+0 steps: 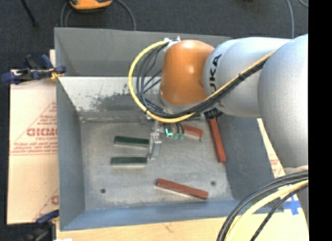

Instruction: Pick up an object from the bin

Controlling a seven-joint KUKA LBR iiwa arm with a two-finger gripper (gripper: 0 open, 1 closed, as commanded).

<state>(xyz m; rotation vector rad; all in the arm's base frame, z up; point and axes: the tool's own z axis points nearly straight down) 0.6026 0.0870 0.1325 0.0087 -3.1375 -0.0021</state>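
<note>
Dark-green upper bar (131,141) and lower bar (128,160) lie beside the pincer (154,149), low probably to grasp one; its spread cannot be told.

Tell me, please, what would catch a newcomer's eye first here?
The silver arm with its orange cover dominates, reaching in from the right over the grey bin. Its gripper hangs by the right ends of two dark green bars, left of centre; a red-brown bar lies near the front wall.
</note>
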